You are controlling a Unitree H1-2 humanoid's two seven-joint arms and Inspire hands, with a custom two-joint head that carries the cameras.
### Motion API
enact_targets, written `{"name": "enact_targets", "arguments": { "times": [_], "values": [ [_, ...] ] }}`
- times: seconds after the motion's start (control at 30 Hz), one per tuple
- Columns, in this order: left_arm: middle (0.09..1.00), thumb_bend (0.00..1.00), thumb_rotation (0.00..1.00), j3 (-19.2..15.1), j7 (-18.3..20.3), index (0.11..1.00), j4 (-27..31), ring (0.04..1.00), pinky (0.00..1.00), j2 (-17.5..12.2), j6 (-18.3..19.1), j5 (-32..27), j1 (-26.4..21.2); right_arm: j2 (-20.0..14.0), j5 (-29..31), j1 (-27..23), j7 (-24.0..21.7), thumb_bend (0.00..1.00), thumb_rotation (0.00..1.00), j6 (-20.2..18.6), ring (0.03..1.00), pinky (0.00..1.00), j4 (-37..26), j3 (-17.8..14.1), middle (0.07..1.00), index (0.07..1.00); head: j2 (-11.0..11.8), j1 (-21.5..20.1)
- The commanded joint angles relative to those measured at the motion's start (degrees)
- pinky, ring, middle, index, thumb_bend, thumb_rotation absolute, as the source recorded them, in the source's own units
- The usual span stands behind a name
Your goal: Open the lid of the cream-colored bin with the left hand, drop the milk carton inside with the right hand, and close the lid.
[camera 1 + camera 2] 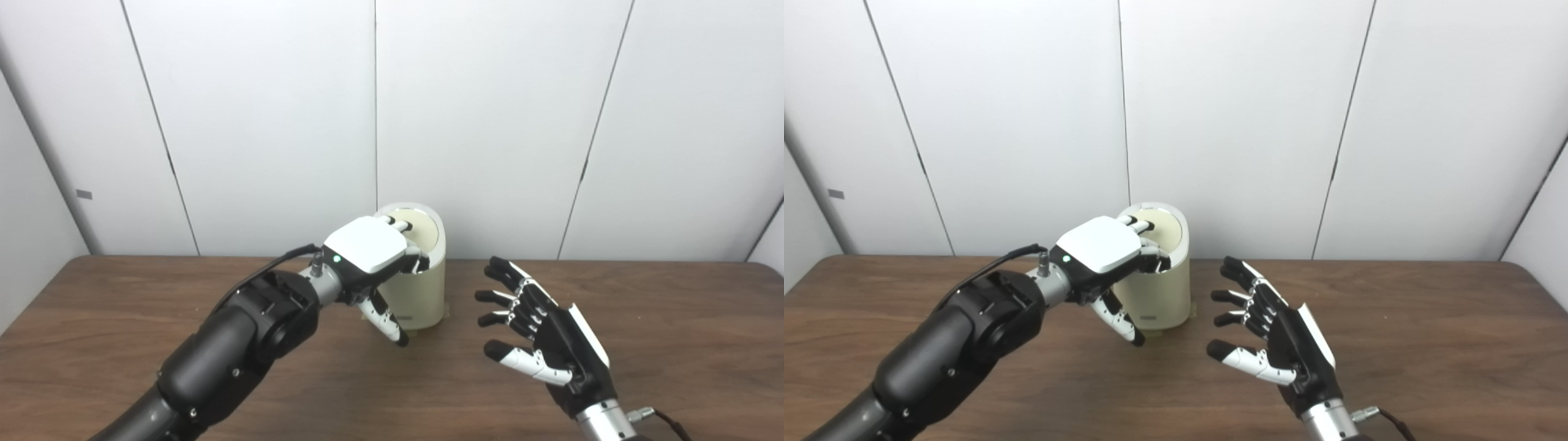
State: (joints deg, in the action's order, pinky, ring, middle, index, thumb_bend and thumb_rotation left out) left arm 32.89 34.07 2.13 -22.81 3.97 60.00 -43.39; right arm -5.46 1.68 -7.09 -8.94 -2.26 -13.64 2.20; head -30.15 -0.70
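Here a cream bin (416, 278) stands at the back of a wooden table (674, 331), near the wall. The left hand (367, 248) rests on the bin's lid (422, 223), fingers curled over the near edge and thumb hanging down the front, seemingly to work the lid. The right hand (545, 334) hovers beside the bin, spread and empty. No milk carton is visible, so it may already be inside.

The worktop (674, 318) is dark, matt wood grain; the cream bin (422, 288) looks like smooth plastic; the left hand (367, 245) has a glossy white shell.
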Motion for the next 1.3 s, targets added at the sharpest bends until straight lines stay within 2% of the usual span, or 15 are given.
{"name": "enact_targets", "arguments": {
  "times": [0.0, 0.3, 0.4, 0.5, 0.6, 0.67, 0.7, 0.77, 0.8, 0.83, 0.9, 1.0, 1.07, 1.13, 1.27],
  "values": [
    [0.85, 1.0, 0.4, 0.22, 5.3, 0.814, -2.35, 1.0, 1.0, -1.39, 3.4, 4.34, -0.17, -0.28, -0.28, -2.03, 0.69, 0.77, 0.45, 0.48, 0.768, 0.61, -2.58, -0.39, 0.883, 0.868, -0.12, 0.03],
    [0.856, 1.0, 0.41, -2.41, 4.95, 0.824, -2.17, 1.0, 1.0, -0.88, 2.72, 3.45, 1.35, 0.04, -0.66, -1.81, 0.95, 0.75, 0.44, 0.12, 0.767, 0.6, -2.9, -0.49, 0.883, 0.861, -0.09, 0.0],
    [0.855, 0.93, 0.38, -5.65, 1.15, 0.831, -0.2, 1.0, 1.0, -0.37, 1.81, 0.04, 2.73, 0.2, -0.57, -1.71, 1.07, 0.75, 0.44, 0.19, 0.765, 0.6, -2.9, -0.58, 0.881, 0.86, -0.08, -0.07],
    [0.836, 0.86, 0.32, -10.83, -7.24, 0.826, 2.08, 0.973, 1.0, 1.05, -0.83, -5.6, 5.4, 0.64, 0.29, -1.68, 1.34, 0.76, 0.43, -0.14, 0.763, 0.61, -2.9, -1.0, 0.884, 0.858, -0.1, -0.13],
    [0.839, 0.77, 0.3, -16.9, -12.56, 0.836, 5.15, 0.942, 1.0, 3.62, -1.98, -14.09, 8.6, 0.8, 0.34, -1.7, 1.62, 0.75, 0.42, 0.04, 0.76, 0.61, -2.71, -1.23, 0.886, 0.856, -0.17, -0.14],
    [0.844, 0.73, 0.27, -20.4, -15.52, 0.834, 6.68, 0.911, 0.91, 5.39, -3.28, -19.3, 10.74, 0.85, 0.52, -1.62, 1.79, 0.75, 0.41, 0.1, 0.758, 0.61, -2.53, -1.41, 0.886, 0.854, -0.2, -0.12],
    [0.842, 0.72, 0.25, -21.93, -16.95, 0.824, 7.32, 0.88, 0.82, 6.42, -3.58, -21.33, 11.93, 0.81, 0.58, -1.59, 1.81, 0.74, 0.41, 0.12, 0.757, 0.62, -2.44, -1.49, 0.886, 0.852, -0.19, -0.08],
    [0.819, 0.72, 0.21, -25.25, -19.78, 0.796, 8.23, 0.817, 0.72, 9.45, -3.04, -26.01, 14.6, 0.67, 0.63, -1.57, 1.77, 0.74, 0.4, 0.21, 0.757, 0.61, -2.33, -1.56, 0.888, 0.853, -0.26, 0.02],
    [0.81, 0.73, 0.19, -27.22, -20.64, 0.786, 8.79, 0.798, 0.69, 11.48, -2.01, -29.75, 16.73, 0.63, 0.39, -1.55, 1.85, 0.74, 0.4, 0.28, 0.757, 0.61, -2.34, -1.56, 0.889, 0.854, -0.35, 0.16],
    [0.807, 0.71, 0.18, -28.87, -21.27, 0.788, 9.25, 0.777, 0.62, 13.16, -0.99, -33.0, 18.73, 0.66, 0.49, -1.52, 1.87, 0.74, 0.4, 0.12, 0.753, 0.61, -2.42, -1.63, 0.885, 0.852, -0.36, 0.15],
    [0.809, 0.69, 0.15, -31.19, -22.39, 0.792, 9.48, 0.764, 0.56, 15.21, -0.56, -37.63, 21.8, 0.75, 0.93, -1.44, 1.83, 0.74, 0.4, -0.03, 0.754, 0.61, -2.54, -1.79, 0.881, 0.848, -0.47, 0.18],
    [0.812, 0.66, 0.13, -33.66, -24.05, 0.803, 9.16, 0.747, 0.53, 16.8, -0.41, -42.17, 24.87, 0.82, 1.46, -1.29, 1.74, 0.73, 0.37, -0.02, 0.751, 0.61, -2.53, -2.05, 0.881, 0.84, -0.49, 0.12],
    [0.798, 0.66, 0.15, -35.67, -25.32, 0.797, 9.05, 0.736, 0.61, 17.77, 0.89, -45.14, 27.18, 0.85, 1.66, -1.19, 1.8, 0.73, 0.37, -0.17, 0.75, 0.61, -2.55, -2.28, 0.878, 0.836, -0.72, 0.11],
    [0.774, 0.63, 0.17, -37.34, -25.86, 0.795, 8.44, 0.708, 0.64, 18.07, 0.1, -48.29, 29.62, 0.87, 1.48, -1.11, 1.97, 0.74, 0.37, -0.29, 0.748, 0.6, -2.62, -2.42, 0.871, 0.833, -0.8, 0.07],
    [0.737, 0.63, 0.18, -39.21, -25.62, 0.782, 7.44, 0.654, 0.53, 18.06, -1.56, -55.14, 33.25, 1.11, 1.31, -0.91, 2.77, 0.75, 0.36, 0.12, 0.742, 0.58, -2.24, -2.66, 0.859, 0.829, -0.8, 0.06]
  ]
}}
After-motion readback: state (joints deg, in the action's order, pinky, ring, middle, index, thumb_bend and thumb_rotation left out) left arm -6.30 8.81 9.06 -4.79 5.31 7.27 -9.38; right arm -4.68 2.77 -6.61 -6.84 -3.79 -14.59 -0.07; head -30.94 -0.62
